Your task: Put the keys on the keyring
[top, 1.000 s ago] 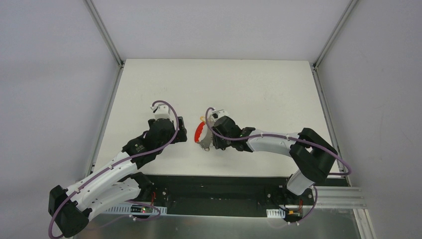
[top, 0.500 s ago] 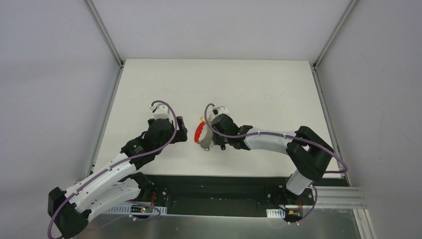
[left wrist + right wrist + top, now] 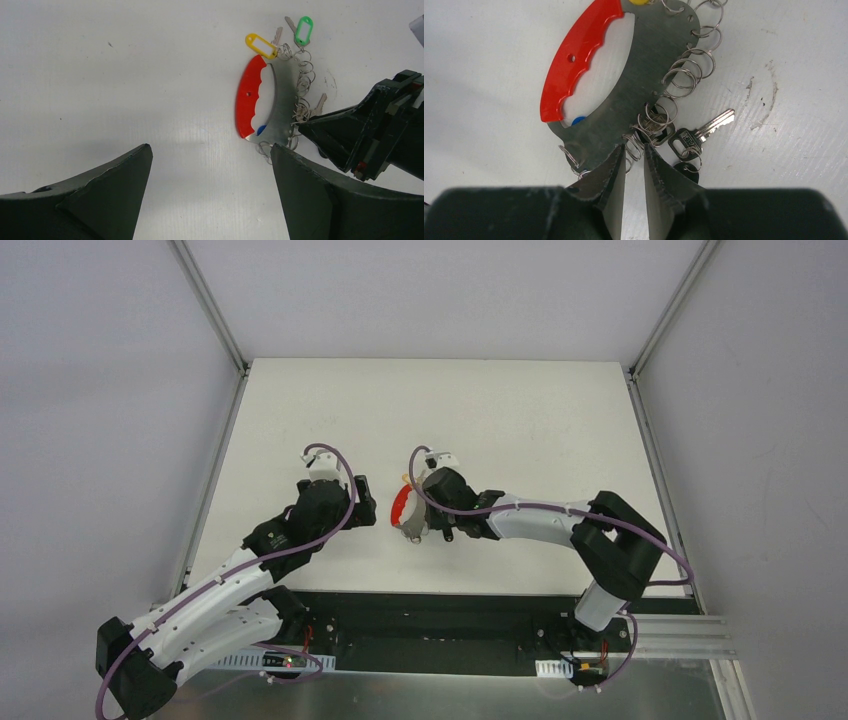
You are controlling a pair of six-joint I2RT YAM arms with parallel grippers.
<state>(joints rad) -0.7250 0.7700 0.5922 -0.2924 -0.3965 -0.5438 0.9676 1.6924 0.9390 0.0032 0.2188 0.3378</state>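
The keyring [image 3: 644, 65] is a silvery curved plate with a red grip [image 3: 248, 100] and a row of small wire rings along its edge, lying flat on the table [image 3: 520, 430]. Keys lie around it: a green tag [image 3: 303, 30], a yellow tag [image 3: 261, 45], a blue head [image 3: 578, 120], a black head [image 3: 686, 166] and a bare silver key [image 3: 704, 131]. My right gripper [image 3: 634, 147] sits at the plate's lower end, jaws nearly together and closing at the wire rings, none pinched yet. My left gripper [image 3: 210, 150] hovers wide open left of the keyring [image 3: 402, 506], holding nothing.
Both arms meet near the middle of the white table, the left gripper [image 3: 365, 502] and right gripper [image 3: 418, 525] a short gap apart. Metal frame rails [image 3: 212, 315] run along the table's left and right sides.
The right jaws have narrowed at the wire rings and the right arm has edged slightly left. The left arm and keyring have not visibly moved.
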